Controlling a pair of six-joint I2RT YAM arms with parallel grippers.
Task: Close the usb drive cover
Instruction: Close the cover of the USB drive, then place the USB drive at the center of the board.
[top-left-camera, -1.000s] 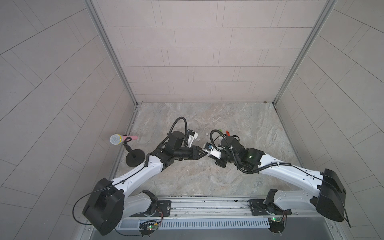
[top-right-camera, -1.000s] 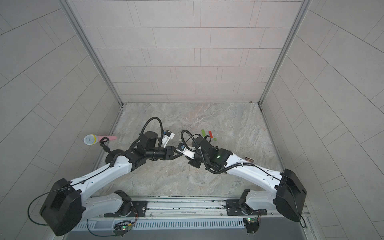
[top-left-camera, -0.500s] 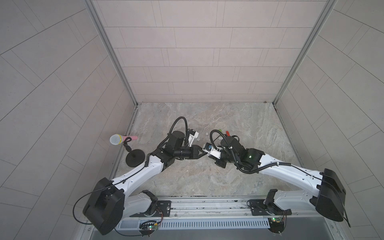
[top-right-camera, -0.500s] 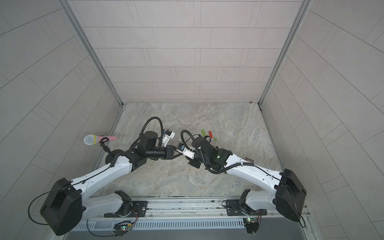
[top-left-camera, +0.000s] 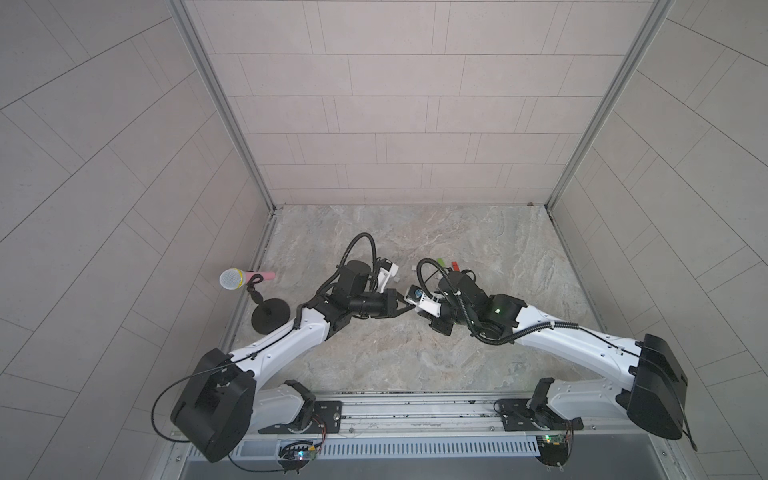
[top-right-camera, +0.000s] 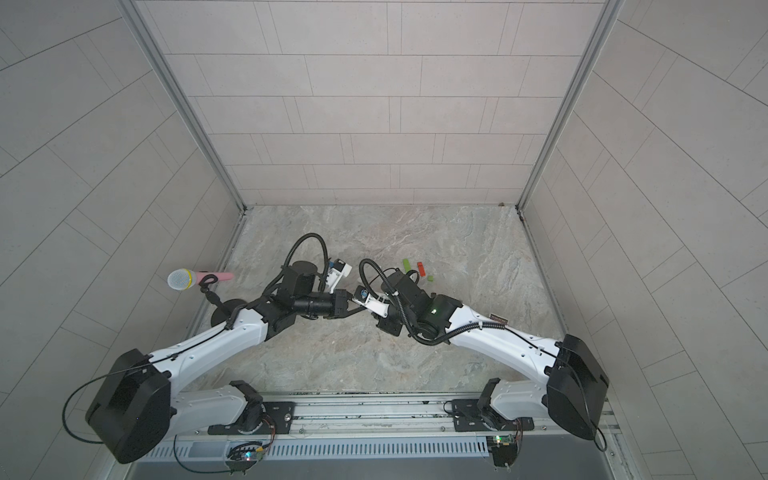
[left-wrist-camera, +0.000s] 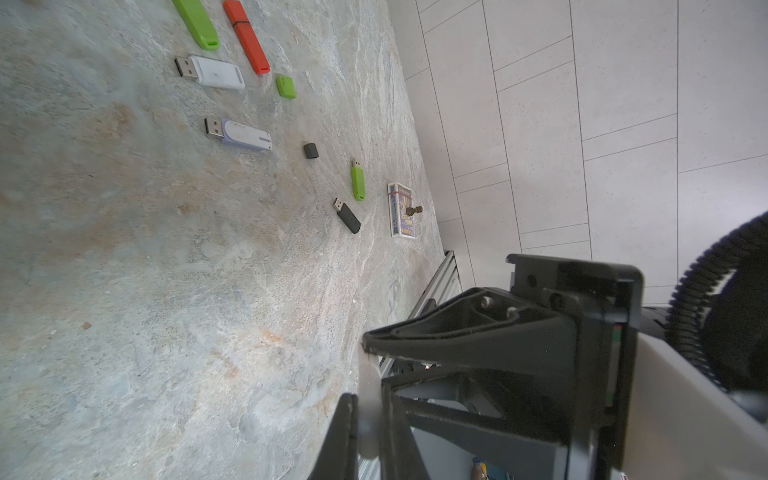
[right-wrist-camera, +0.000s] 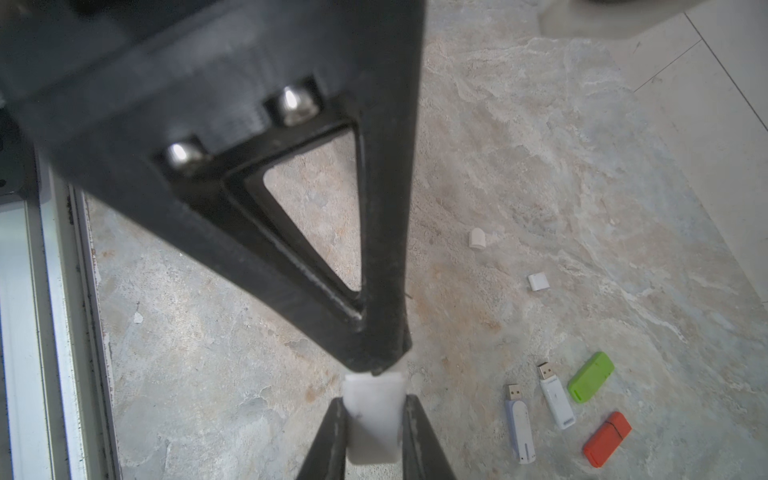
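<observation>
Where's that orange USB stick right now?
In both top views the orange USB stick lies on the table right of centre, just beyond the right arm, beside the long green stick.

The usb drive (right-wrist-camera: 375, 409) is a small block of white, frosted plastic with rounded corners. It is held clear above the desk (right-wrist-camera: 561, 174) near its middle. The right tool (right-wrist-camera: 374, 432) clamps one end and the left tool (left-wrist-camera: 369, 419) pinches the other, so the drive spans the meeting point of the two. I cannot tell whether it is capped.
</observation>
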